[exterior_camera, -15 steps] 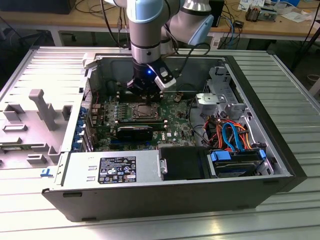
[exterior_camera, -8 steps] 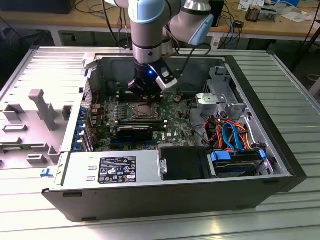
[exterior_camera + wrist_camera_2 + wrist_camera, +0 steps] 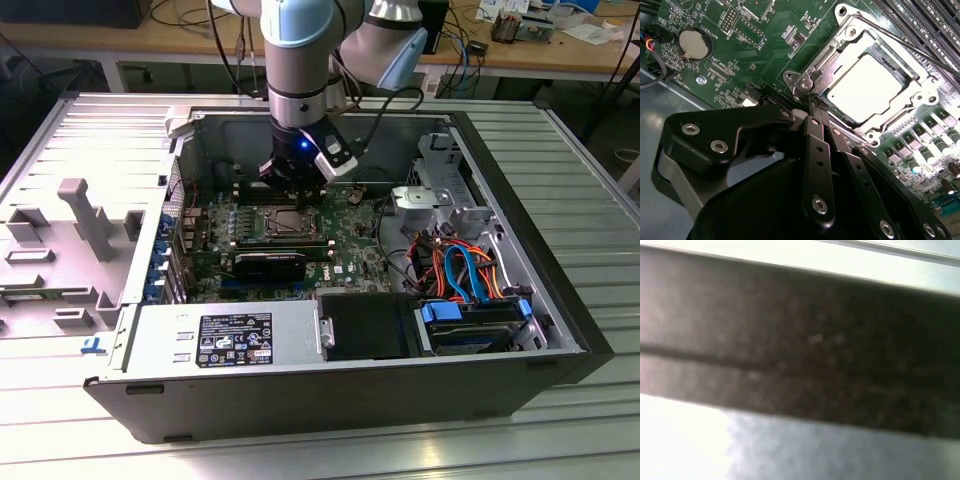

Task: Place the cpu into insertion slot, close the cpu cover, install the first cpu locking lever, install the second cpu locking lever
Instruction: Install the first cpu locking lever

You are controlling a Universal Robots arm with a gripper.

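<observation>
Tool (image 3: pixel 815 107) fingers are pressed together with nothing between them, tips down at a corner of the cpu cover (image 3: pixel 840 50), beside its hinge screws. Within the cover's window, the cpu (image 3: pixel 865 87) already lies flat in the insertion slot (image 3: pixel 283 222), and the cover lies closed over it. A thin locking lever (image 3: pixel 900 42) runs along the far side; whether either lever is latched I cannot tell.

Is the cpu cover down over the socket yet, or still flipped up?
Down. In the second wrist view the cpu cover lies flat around the cpu, whose bright top shows through its window. The claw sits at the cover's corner.
</observation>
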